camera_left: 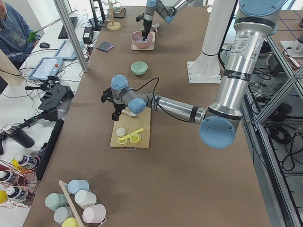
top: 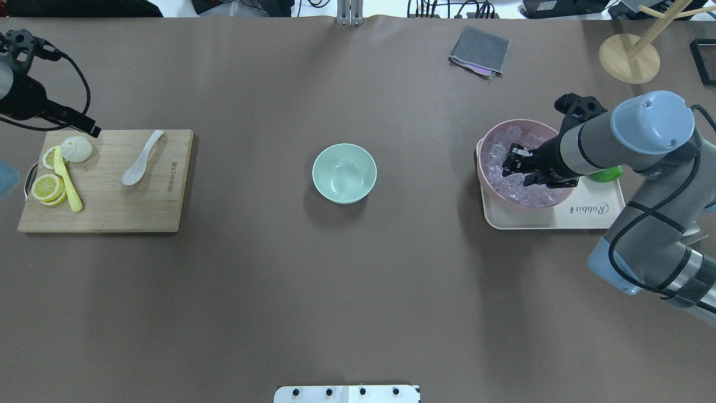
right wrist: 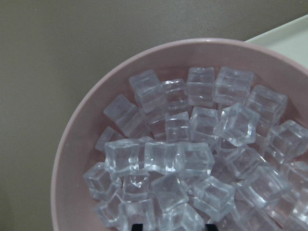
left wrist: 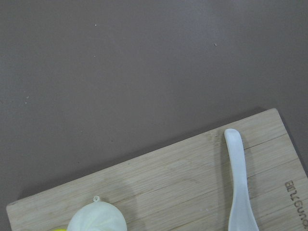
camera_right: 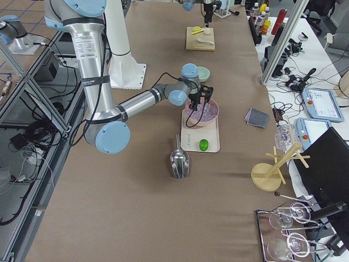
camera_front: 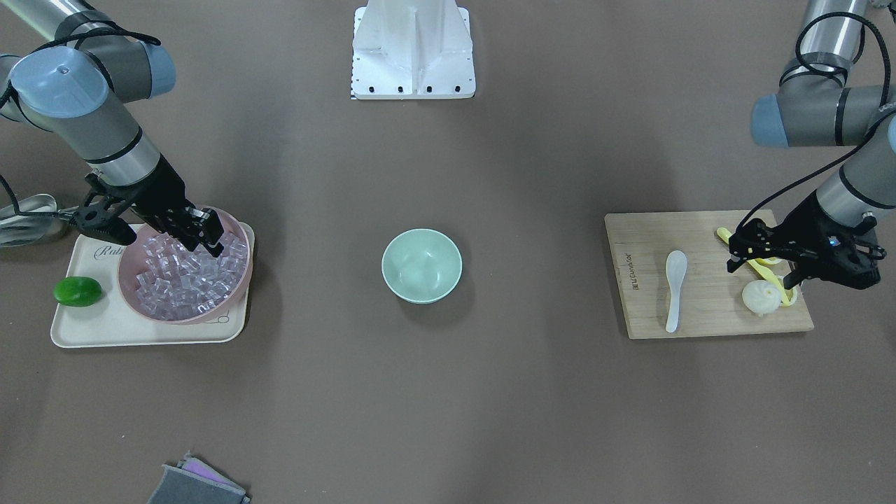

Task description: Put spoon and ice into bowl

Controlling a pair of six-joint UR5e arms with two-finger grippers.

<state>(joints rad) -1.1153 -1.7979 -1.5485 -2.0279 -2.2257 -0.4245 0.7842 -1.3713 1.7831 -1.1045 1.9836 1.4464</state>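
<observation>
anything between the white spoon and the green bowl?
Nothing loose. In the overhead view, from the spoon to the bowl there is only the end of the cutting board, then bare table.

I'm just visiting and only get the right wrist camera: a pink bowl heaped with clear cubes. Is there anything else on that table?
Observer: Yes, a mint-green bowl stands empty at the middle of the table.
Operator: Where's the tool that grabs things?
Observer: The right tool dips into the pink bowl, open over the ice.
Operator: And the other arm?
Observer: The left tool hangs above a wooden board where a white spoon lies.
</observation>
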